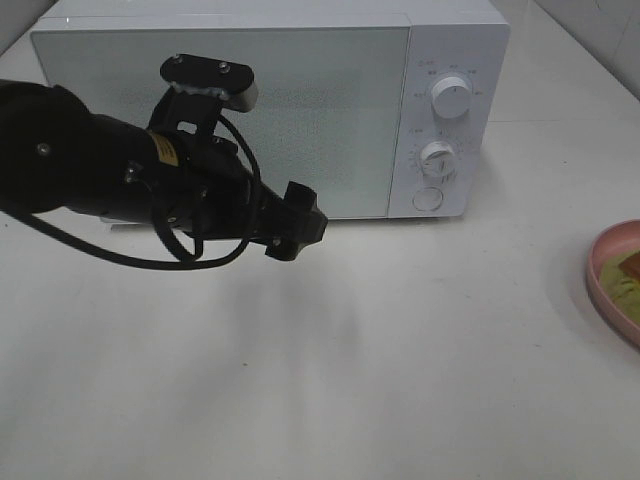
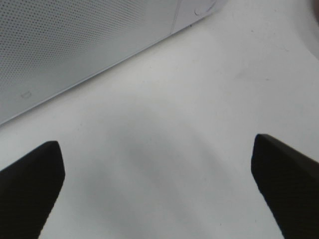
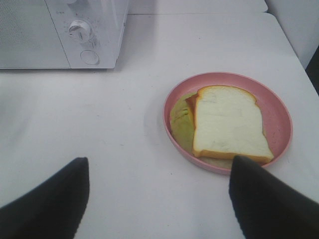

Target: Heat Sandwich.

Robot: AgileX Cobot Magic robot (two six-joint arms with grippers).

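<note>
The sandwich (image 3: 227, 124), a white bread slice over a yellowish-green layer, lies on a round pink plate (image 3: 279, 107) in the right wrist view. In the high view both sit at the right edge: sandwich (image 1: 626, 274), plate (image 1: 598, 270). The white microwave (image 1: 270, 100) stands at the back with its door shut. My left gripper (image 1: 297, 226) hovers in front of the door's lower part, open and empty (image 2: 159, 194). My right gripper (image 3: 159, 199) is open and empty, near the plate's side; it is out of the high view.
The microwave has two knobs (image 1: 450, 97) and a round button (image 1: 428, 198) on its right panel. It also shows in the right wrist view (image 3: 84, 35) and the left wrist view (image 2: 75, 45). A white table (image 1: 400, 350) bears everything.
</note>
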